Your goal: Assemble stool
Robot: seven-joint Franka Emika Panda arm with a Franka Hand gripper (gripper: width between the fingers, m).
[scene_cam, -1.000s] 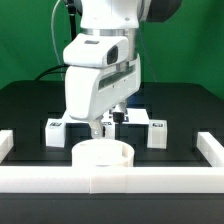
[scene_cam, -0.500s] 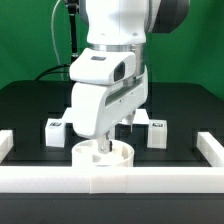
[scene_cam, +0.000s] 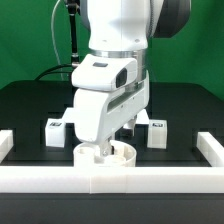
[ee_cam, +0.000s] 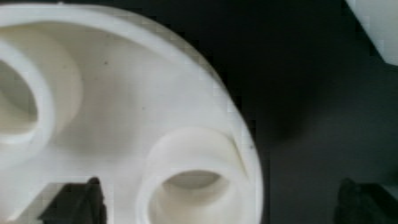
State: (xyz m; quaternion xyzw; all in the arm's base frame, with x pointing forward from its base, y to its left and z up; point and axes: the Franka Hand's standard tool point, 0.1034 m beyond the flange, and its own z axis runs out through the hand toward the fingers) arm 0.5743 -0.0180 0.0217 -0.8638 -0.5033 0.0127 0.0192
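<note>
The stool's round white seat disc lies at the front middle of the black table, against the white rail. My gripper has come down onto its right part in the exterior view. In the wrist view the seat fills most of the picture, with a round socket near its rim. The gripper stands open, one dark finger over the disc and the other outside the rim, so the jaws straddle the rim without closing on it. Two white legs with tags stand behind, left and right.
A long white rail wall runs along the front, with short side pieces at the exterior view's left and right. The arm's bulky white body hides the table's middle behind the seat. A green backdrop rises behind the table.
The arm has come down and shifted slightly to the exterior view's right, bringing the open fingers from above the seat down to its rim. The seat has shifted slightly to the right; the legs have not moved.
</note>
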